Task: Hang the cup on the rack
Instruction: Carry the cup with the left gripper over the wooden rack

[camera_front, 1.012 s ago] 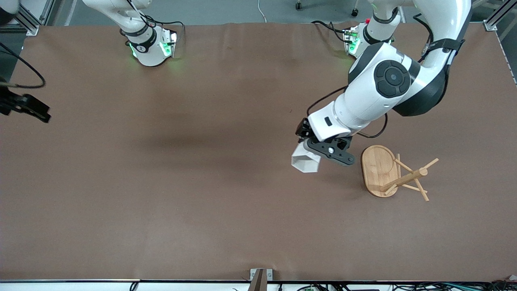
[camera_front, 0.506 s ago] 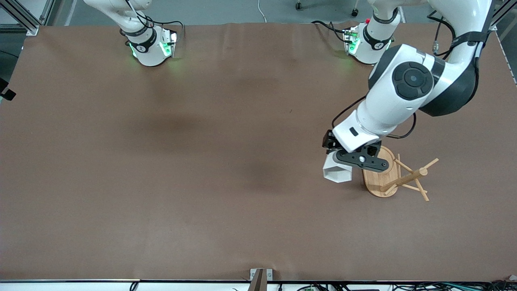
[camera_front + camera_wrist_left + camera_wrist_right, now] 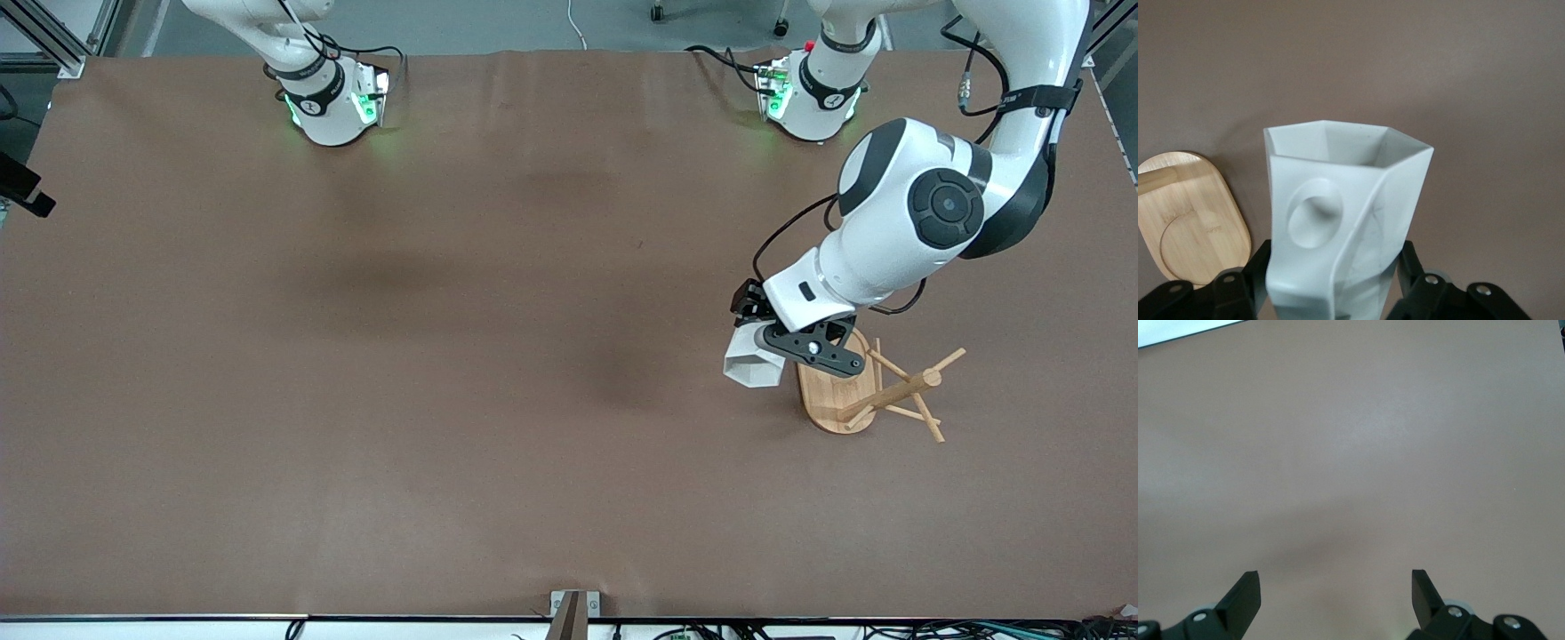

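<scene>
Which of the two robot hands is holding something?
The left gripper, over the table beside the rack, grips the white cup. The right gripper waits open, empty.

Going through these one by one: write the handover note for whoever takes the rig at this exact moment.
Left gripper: shut on the cup, held in the air beside the rack's base, mouth pointing away from the wrist.
Right gripper: open, holds nothing, waiting over bare table at the right arm's end.
Rack: toward the left arm's end of the table; no peg holds anything.
Done: cup picked up and brought to the rack.
Left: line the handle hole up with a peg, slide it on, release.
</scene>
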